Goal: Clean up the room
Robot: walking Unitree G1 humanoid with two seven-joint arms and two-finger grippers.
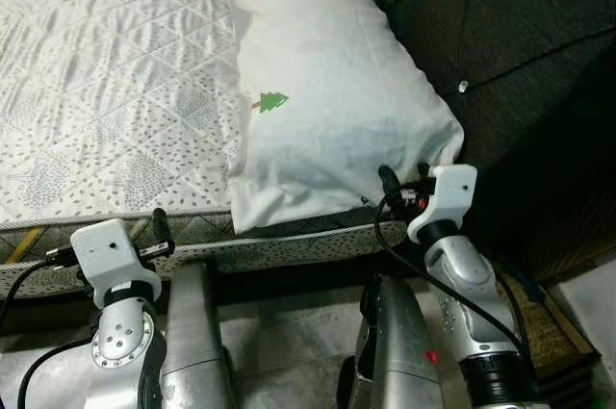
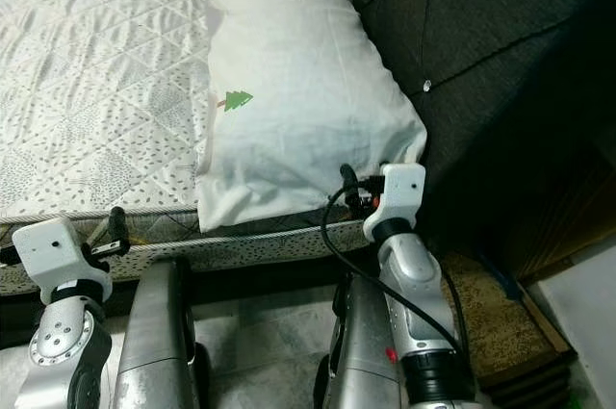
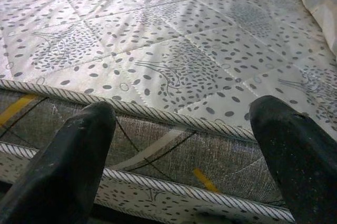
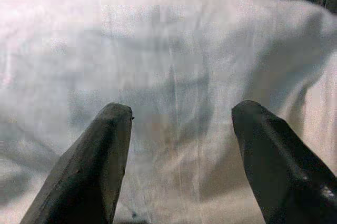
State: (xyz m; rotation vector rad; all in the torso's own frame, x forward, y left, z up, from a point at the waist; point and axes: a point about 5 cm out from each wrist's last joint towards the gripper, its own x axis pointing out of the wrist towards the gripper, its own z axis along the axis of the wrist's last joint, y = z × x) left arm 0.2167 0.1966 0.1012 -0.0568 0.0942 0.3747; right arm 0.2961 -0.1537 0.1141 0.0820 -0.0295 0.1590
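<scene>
Pincer on the right (image 4: 179,166), fingers spread and empty, faces the white pillow (image 1: 327,91) overhanging the bed (image 1: 106,91) edge by the headboard (image 1: 520,63). Best to pinch thick fabric at the corner. Left pincer (image 3: 184,166) gapes empty before the mattress.

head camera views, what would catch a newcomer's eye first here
The big white pillow with a small green tree print stands out, lying at the head of the bed against the dark headboard. The right gripper is open at its near corner, and the left gripper is open at the mattress edge.
</scene>
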